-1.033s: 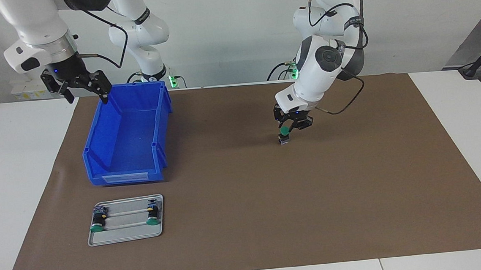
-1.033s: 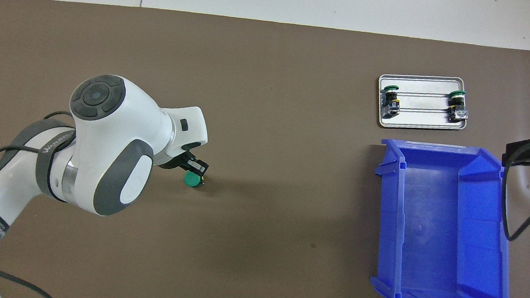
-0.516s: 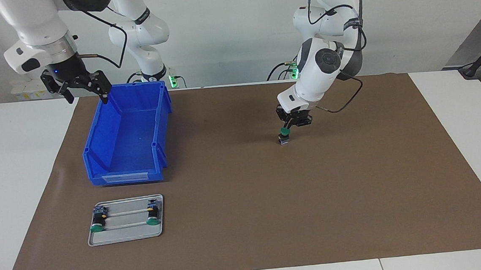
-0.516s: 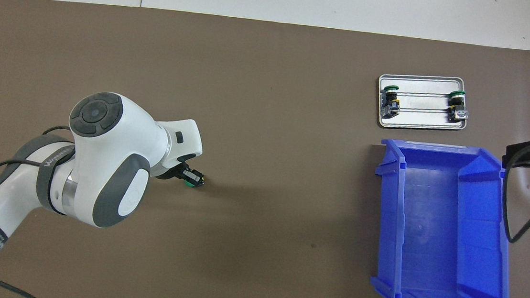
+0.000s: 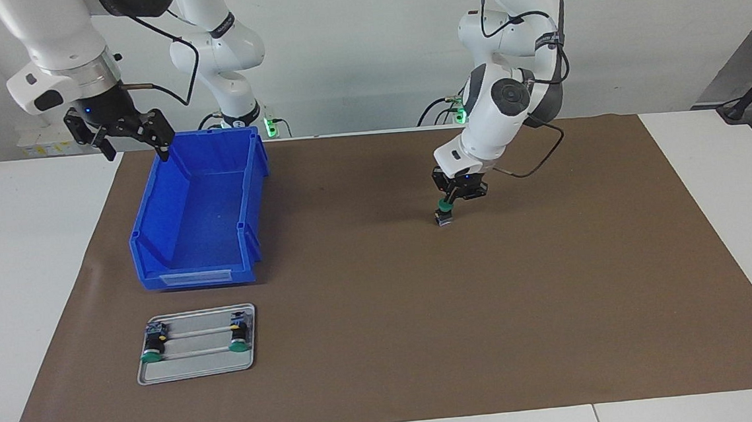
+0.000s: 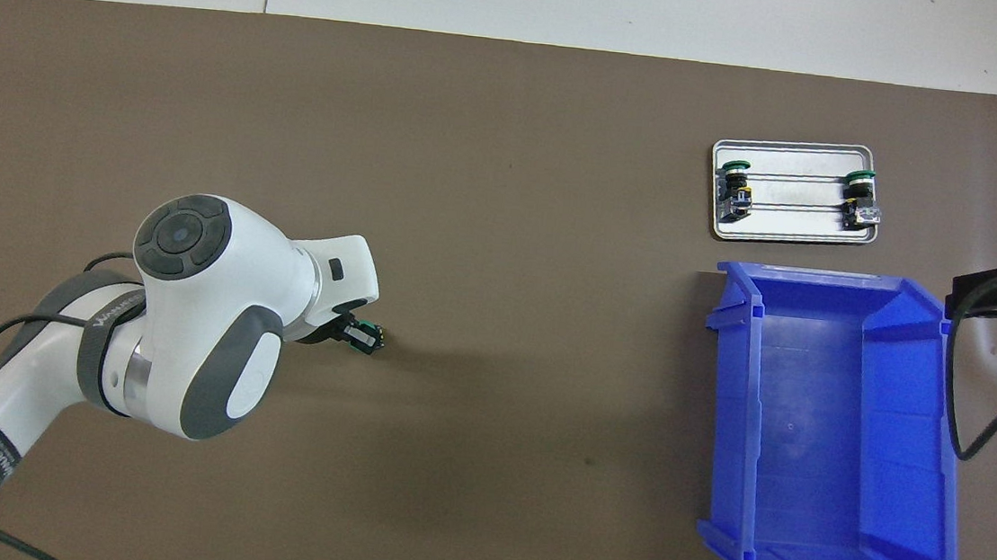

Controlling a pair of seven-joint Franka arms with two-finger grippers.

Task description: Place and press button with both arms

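spanning most of the table, the brown mat [image 5: 425,340] carries the blue bin [image 5: 197,210] toward the right arm's end and, farther from the robots, the metal tray [image 5: 197,344] where two matching buttons lie on their sides, likely spare stock. waiting with jaws wide and empty over the bin's corner, the right gripper [image 5: 120,133] seems kept clear, while the left gripper [image 5: 454,195], fingertips together, bears straight down on the button [image 5: 443,211]. it stands upright on bare mat, long axis vertical, green cap up.
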